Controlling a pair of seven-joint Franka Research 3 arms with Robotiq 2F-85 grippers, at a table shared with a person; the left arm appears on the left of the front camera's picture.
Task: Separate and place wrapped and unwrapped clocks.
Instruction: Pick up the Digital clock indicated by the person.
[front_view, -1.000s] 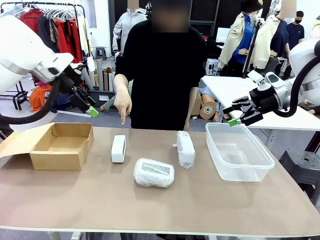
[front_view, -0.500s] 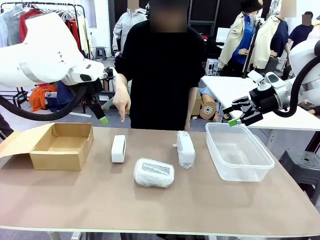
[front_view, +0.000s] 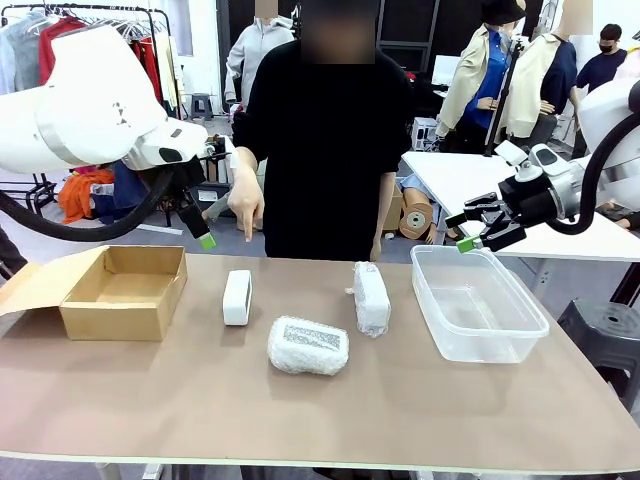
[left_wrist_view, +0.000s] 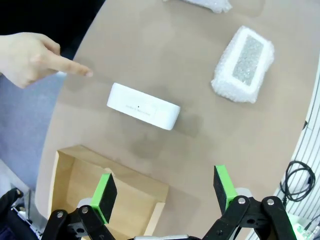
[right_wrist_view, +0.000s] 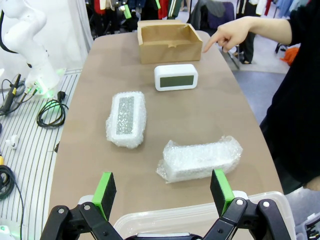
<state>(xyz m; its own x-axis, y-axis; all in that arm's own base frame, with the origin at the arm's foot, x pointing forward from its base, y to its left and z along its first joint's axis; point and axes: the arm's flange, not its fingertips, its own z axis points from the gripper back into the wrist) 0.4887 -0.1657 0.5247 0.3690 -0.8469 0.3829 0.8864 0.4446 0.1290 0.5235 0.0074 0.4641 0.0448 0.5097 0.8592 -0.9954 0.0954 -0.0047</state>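
Observation:
The unwrapped clock (front_view: 237, 297), a bare white block, stands on edge left of the table's middle; the left wrist view has it (left_wrist_view: 143, 106) lying beyond my open fingers. One bubble-wrapped clock (front_view: 308, 345) shows a grey face, also seen as the grey-faced bundle (left_wrist_view: 244, 63) (right_wrist_view: 126, 118). A second wrapped clock (front_view: 371, 297) (right_wrist_view: 200, 158) lies to its right. My left gripper (front_view: 205, 236) (left_wrist_view: 164, 192) hangs open in the air above the box's far right corner. Over the plastic bin's far edge, my right gripper (front_view: 470, 232) (right_wrist_view: 162, 192) is open and holds nothing.
An open cardboard box (front_view: 110, 320) (left_wrist_view: 100, 190) (right_wrist_view: 167, 50) sits at the table's left. A clear plastic bin (front_view: 497, 352) (right_wrist_view: 165, 215) sits at the right. The person's hand (front_view: 245, 210) (left_wrist_view: 30, 57) (right_wrist_view: 232, 32) points down at the bare clock from the far edge.
My left arm swung right from above the box's far side toward the person's hand, then held still. The right arm, the hand and the clocks have stayed put.

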